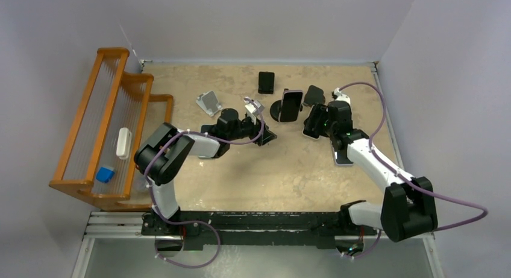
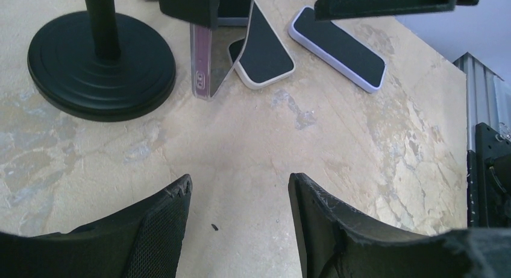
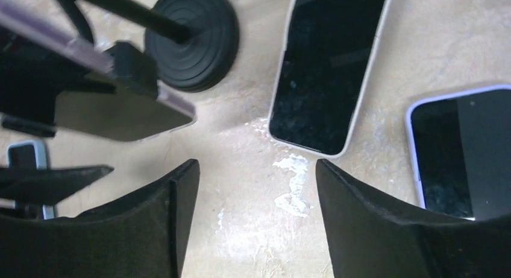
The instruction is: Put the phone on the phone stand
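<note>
A phone in a pinkish clear case (image 1: 291, 105) sits upright in the clamp of a black stand with a round base (image 1: 277, 111). It shows in the left wrist view (image 2: 208, 55) right of the base (image 2: 101, 67), and in the right wrist view (image 3: 120, 112) beside the base (image 3: 193, 40). My left gripper (image 1: 267, 136) is open and empty just left of the stand, over bare table (image 2: 241, 187). My right gripper (image 1: 313, 124) is open and empty just right of the stand (image 3: 256, 169).
A white-cased phone (image 3: 328, 67) and a lavender-cased phone (image 3: 461, 151) lie flat by the right gripper. A silver stand (image 1: 208, 103) (image 1: 253, 105), a black phone (image 1: 266, 82) and a black stand (image 1: 313, 95) sit farther back. A wooden rack (image 1: 78, 133) stands at left.
</note>
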### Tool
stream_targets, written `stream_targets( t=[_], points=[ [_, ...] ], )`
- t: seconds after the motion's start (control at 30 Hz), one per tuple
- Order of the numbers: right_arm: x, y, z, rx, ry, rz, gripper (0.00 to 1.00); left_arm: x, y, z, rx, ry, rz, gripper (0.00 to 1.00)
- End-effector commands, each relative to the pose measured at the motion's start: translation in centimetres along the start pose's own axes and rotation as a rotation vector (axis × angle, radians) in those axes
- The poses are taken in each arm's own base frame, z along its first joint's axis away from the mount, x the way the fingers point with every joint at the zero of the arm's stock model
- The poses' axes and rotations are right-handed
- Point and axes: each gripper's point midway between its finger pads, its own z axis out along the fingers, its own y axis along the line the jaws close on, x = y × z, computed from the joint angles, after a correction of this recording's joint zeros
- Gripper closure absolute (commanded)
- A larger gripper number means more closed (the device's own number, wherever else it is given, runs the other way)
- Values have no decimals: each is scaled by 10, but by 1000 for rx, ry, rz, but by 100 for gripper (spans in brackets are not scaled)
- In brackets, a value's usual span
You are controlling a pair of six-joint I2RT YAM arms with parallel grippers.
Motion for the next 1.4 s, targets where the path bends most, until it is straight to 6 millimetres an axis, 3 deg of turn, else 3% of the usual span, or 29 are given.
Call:
stream_targets(
  t=[0.0, 0.13, 0.4, 0.67, 0.73, 1.03, 1.37],
  points=[
    [-18, -18, 9, 174, -44, 124, 13, -5, -1, -6, -9, -29, 37, 42],
    [-23, -34, 30, 333, -11, 155, 4, 0, -4, -12, -8, -17, 21, 41],
    [-18, -43, 64, 412, 21, 212, 2, 9, -6, -20, -17, 12, 20, 42],
    [-22, -65, 98, 573, 71, 111, 1, 14, -7, -21, -9, 25, 14, 42],
    [-30, -66, 103, 582, 51, 103, 2, 14, -9, -20, 4, 26, 7, 42],
    [-26, -92, 110, 640, 64, 63, 2, 20, -14, -14, 55, 34, -36, 42],
    [-19, -89, 130, 578, 69, 65, 5, 23, -15, -13, 60, 45, -50, 41]
  ],
)
